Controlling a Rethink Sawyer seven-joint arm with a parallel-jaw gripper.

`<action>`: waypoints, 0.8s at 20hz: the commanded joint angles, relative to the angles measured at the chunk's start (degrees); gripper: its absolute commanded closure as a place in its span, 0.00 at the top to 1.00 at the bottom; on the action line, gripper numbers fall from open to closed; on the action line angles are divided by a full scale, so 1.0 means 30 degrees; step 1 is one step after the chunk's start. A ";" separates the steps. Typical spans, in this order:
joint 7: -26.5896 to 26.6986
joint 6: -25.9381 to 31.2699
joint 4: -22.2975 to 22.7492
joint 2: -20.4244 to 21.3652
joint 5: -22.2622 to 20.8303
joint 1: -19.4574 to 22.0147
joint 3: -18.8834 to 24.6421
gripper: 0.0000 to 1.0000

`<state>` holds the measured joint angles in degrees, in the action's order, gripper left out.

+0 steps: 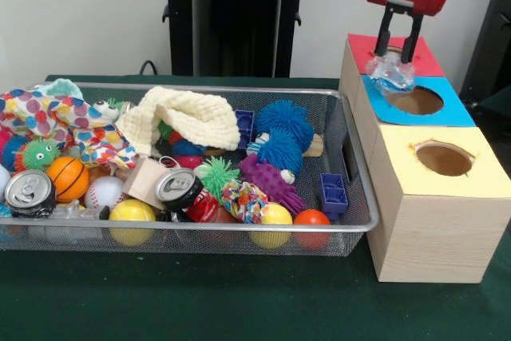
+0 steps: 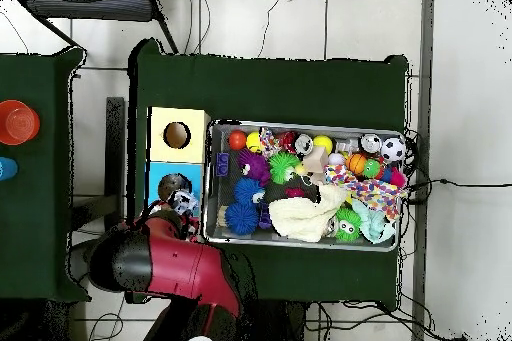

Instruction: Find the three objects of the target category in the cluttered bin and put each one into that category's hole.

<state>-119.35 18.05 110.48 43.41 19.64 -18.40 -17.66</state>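
Front view shows the gripper [image 1: 399,52] hanging over the row of boxes at the right of the table, its two dark fingers [image 1: 410,37] closed on a crumpled clear plastic bottle [image 1: 390,75] with bluish glints. The bottle dangles at the edge between the red-topped box [image 1: 419,57] and the blue-topped box [image 1: 447,109], and it hides most of the hole [image 1: 389,53] in the red top; only a sliver of the rim shows. The blue top's hole [image 1: 415,101] and the yellow-topped box's [image 1: 435,213] hole are open and dark inside.

The bin [image 1: 351,221], a shallow silver wire-mesh basket with a rounded rim, sits on the green cloth just beside the boxes. It is heaped with a cream knitted cloth [image 1: 190,117], blue spiky balls [image 1: 281,133], a green spiky ball [image 1: 217,174], a purple knobbed toy [image 1: 270,181], two drink cans [image 1: 177,189], a small basketball [image 1: 67,177], a baseball [image 1: 104,192], yellow balls [image 1: 132,213], an orange ball [image 1: 311,219], blue plastic blocks [image 1: 333,192] and a polka-dot cloth [image 1: 48,113].

No writing can be read on the cans or elsewhere.

Overhead view shows the red arm [image 2: 165,262] reaching to the boxes' end beside the bin [image 2: 305,245].
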 commanded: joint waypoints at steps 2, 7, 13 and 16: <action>-0.4114 -0.0310 -0.1277 -0.0722 0.0797 -0.0051 0.0643 0.00; -0.4215 -0.0260 -0.1398 -0.0819 0.0879 -0.0136 0.0717 0.00; -0.4461 -0.0030 -0.1510 -0.0867 0.1181 -0.0308 0.0943 0.00; -0.4694 0.0203 -0.1713 -0.0992 0.1307 -0.0608 0.0709 0.00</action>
<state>-119.36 18.05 108.11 42.66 20.30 -19.53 -17.66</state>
